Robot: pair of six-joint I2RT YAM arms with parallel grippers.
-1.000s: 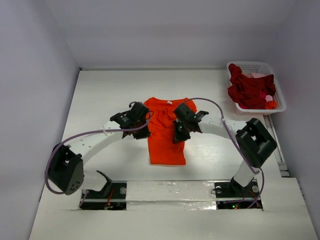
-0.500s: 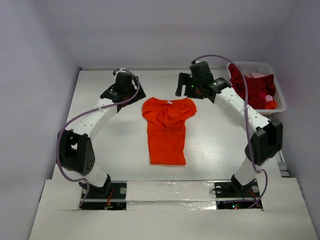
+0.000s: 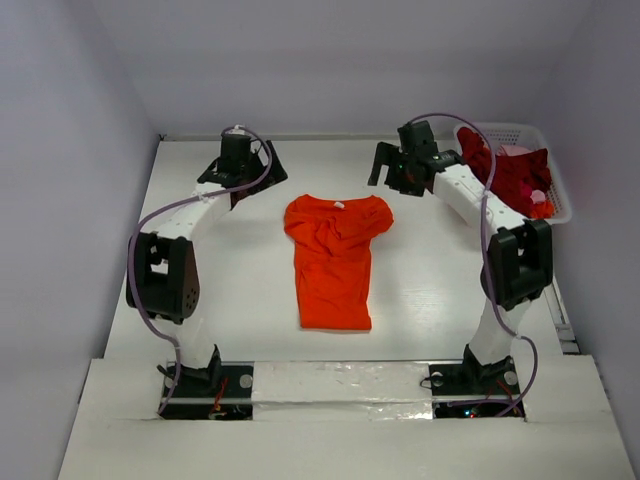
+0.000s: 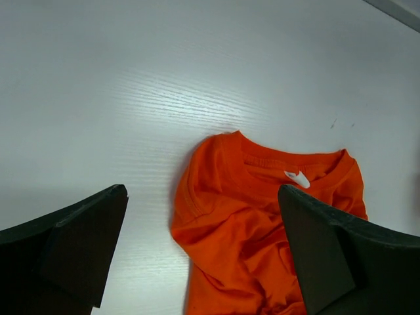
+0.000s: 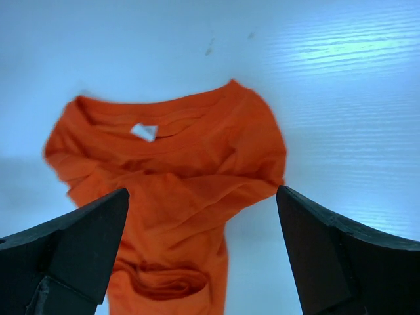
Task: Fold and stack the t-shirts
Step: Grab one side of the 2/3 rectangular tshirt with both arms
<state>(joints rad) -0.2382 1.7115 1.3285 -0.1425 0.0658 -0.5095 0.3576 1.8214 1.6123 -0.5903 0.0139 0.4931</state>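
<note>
Top external view: a white bench (image 3: 220, 290) is seen taking up most of the frame, boxed in by pale walls. Both arms are stretched out toward the far side, the left arm (image 3: 190, 212) on the left and the right arm (image 3: 468, 198) on the right.

The orange t-shirt (image 3: 335, 265) is laid about mid-bench between them, collar toward the far wall and hem toward the bases. Its lower part is shown as a narrow strip. The upper part is wider and pretty rumpled, with creases bunched up below the collar.

A white lattice basket (image 3: 556, 190) is parked at the far right corner. A dark red shirt (image 3: 500, 180) is heaped inside it and spills over the left rim, and a bit of pale pink cloth (image 3: 515, 152) can be made out at the back of the heap.

The left fingers (image 4: 79, 243) are spread wide with nothing between them, held off the cloth near the shirt's far left corner. The right fingers (image 5: 341, 256) are spread wide as well, also gripping nothing, between the shirt's far right corner and the basket. In both wrist views the collar end is framed between the dark tips.

A small white neck label (image 4: 296, 177) is visible inside the collar.
</note>
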